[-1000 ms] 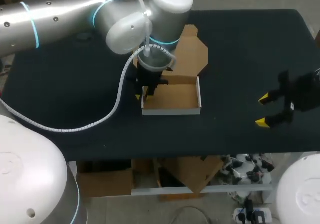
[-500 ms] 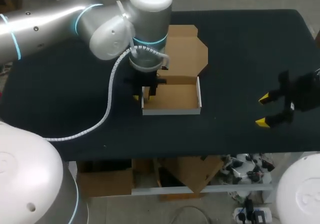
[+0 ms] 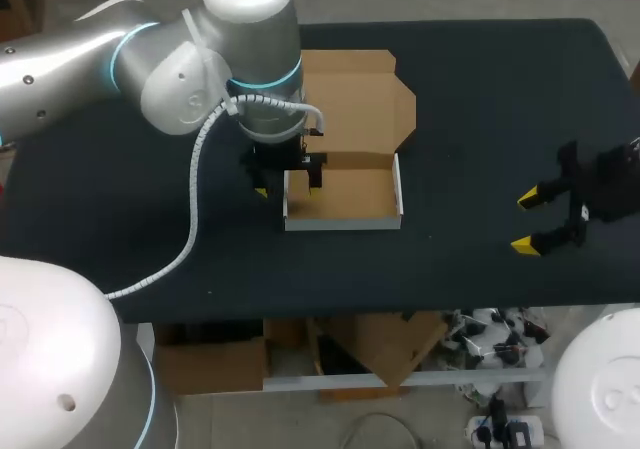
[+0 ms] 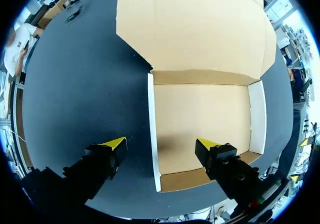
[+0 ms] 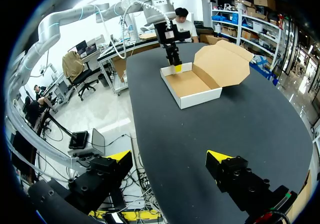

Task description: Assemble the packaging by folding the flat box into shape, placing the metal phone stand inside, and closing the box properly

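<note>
While the box (image 3: 350, 191) is sitting folded into an open tray near the table's middle, its lid (image 3: 355, 99) lying back flat behind it, the step in hand is looking like squaring up the left wall (image 4: 151, 129). That is best done by closing slowly onto the card low down, keeping it upright and not dragging the light box across the table (image 3: 150, 229). Left gripper (image 4: 160, 144) is straddling that wall, one yellow tip hanging inside over the box floor, the other outside over the dark tabletop. Its fingers are spread wide, neither seeming to touch the card, nothing held. Right gripper (image 3: 525, 221) is hovering well apart near the table's right edge — also gaping, gripping nothing. Metal phone stand is lying off on the table's far left — box is lying bare inside.
</note>
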`<state>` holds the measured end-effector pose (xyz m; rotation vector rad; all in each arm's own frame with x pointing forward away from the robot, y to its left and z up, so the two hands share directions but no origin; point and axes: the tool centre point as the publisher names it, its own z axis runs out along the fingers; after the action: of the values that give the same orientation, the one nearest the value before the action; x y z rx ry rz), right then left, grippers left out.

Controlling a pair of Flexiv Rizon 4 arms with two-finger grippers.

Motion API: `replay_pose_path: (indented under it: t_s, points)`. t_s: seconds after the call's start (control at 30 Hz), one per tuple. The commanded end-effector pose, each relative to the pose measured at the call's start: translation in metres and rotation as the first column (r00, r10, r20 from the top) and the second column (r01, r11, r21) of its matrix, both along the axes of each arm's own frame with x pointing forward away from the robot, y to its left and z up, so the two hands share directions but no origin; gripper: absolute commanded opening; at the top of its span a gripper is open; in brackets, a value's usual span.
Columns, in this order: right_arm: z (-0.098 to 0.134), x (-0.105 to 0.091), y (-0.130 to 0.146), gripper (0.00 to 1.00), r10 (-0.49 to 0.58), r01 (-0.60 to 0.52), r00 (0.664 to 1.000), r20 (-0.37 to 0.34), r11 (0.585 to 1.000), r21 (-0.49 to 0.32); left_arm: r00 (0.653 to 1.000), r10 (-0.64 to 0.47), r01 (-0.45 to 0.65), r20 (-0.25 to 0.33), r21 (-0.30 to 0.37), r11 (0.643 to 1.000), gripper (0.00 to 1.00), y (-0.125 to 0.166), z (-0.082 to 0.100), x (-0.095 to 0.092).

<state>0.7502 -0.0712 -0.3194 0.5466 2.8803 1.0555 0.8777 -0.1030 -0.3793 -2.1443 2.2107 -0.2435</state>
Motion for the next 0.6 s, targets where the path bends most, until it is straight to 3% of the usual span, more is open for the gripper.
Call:
replay_pose_path:
  t_s: [0.03, 0.27, 0.6]
  points:
    - [0.0, -0.001, -0.001, 1.0, 0.001, -0.001, 1.0, 0.002, 1.0, 0.004, 0.999, -0.038, 0.039, 0.014, -0.092, 0.995, 1.0, 0.007, 0.005, -0.005]
    - [0.0, -0.001, -0.001, 1.0, 0.001, -0.001, 1.0, 0.002, 1.0, 0.004, 0.987, -0.147, 0.159, 0.071, -0.212, 0.964, 1.0, 0.011, 0.023, -0.012]
    - [0.0, -0.001, -0.001, 1.0, 0.001, -0.001, 1.0, 0.002, 1.0, 0.004, 0.949, -0.277, 0.312, 0.153, -0.318, 0.895, 1.0, 0.023, 0.054, -0.022]
